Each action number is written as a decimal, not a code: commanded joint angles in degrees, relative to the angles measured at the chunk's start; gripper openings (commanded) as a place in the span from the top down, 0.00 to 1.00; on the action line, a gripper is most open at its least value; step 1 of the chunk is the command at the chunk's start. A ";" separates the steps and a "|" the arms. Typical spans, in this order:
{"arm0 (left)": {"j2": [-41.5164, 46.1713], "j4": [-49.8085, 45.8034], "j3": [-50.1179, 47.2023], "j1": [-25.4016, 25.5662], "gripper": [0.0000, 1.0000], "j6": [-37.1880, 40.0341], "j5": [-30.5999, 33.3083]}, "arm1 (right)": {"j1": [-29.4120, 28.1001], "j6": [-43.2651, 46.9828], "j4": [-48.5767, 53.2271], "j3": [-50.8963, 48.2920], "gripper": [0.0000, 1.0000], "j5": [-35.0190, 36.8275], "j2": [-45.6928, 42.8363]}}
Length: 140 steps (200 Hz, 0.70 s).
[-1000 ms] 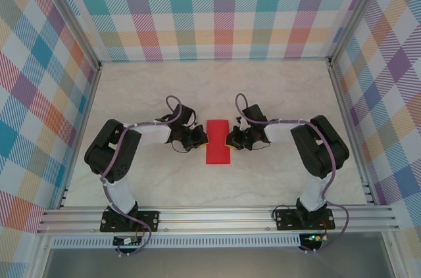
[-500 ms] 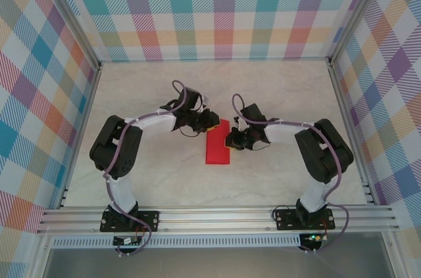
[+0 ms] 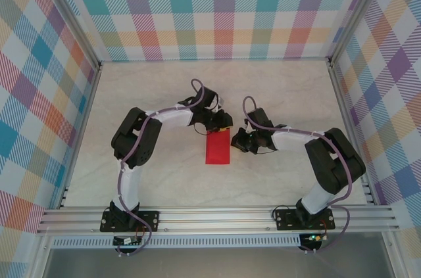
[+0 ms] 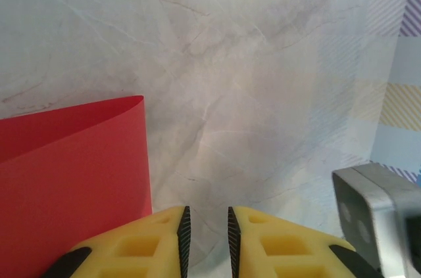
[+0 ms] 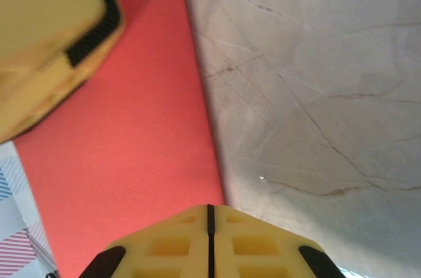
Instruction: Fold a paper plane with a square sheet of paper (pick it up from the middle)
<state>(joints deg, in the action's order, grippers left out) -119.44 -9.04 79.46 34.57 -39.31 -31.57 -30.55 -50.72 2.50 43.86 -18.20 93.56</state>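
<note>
The square sheet of paper [image 3: 218,148] is bright red and lies on the table as a rectangle folded in half. One edge of its top layer curls up slightly [image 4: 72,173]. A paper plane is out of view. My left gripper [image 3: 223,123] hangs at the sheet's far end. In the left wrist view the left gripper [image 4: 206,222] is open by a narrow gap with only table between the jaws, and the paper lies to its left. My right gripper [image 3: 235,140] is shut, and the tip of the right gripper [image 5: 210,209] rests at the edge of the red sheet [image 5: 131,127].
The marble-patterned table [image 3: 158,173] is ringed by checked walls [image 3: 217,8] and an aluminium rail [image 3: 217,215] along the near edge. One yellow finger of the left gripper [image 5: 52,35] hangs over the paper in the right wrist view.
My left gripper has swung from the sheet's left side round to its far end and opened a little. The right gripper stayed shut at the right edge. The paper stayed where it was.
</note>
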 commanded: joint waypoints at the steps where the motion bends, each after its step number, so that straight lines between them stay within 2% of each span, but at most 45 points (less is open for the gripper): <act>1: -2.17 -3.79 2.12 0.94 0.79 2.02 1.15 | -0.33 -2.11 -2.10 -0.53 0.92 -0.26 0.72; 57: -4.81 -5.80 4.39 0.94 0.91 3.61 2.91 | -0.35 -3.50 -3.83 0.33 0.94 -0.72 3.06; 140: -5.13 -5.51 2.97 0.94 0.93 4.17 2.67 | -0.92 -1.98 -4.17 4.60 0.95 -2.55 7.24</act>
<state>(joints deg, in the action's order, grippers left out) -123.39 -13.39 82.32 34.74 -36.16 -29.28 -31.20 -53.30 -1.08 46.17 -20.01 99.09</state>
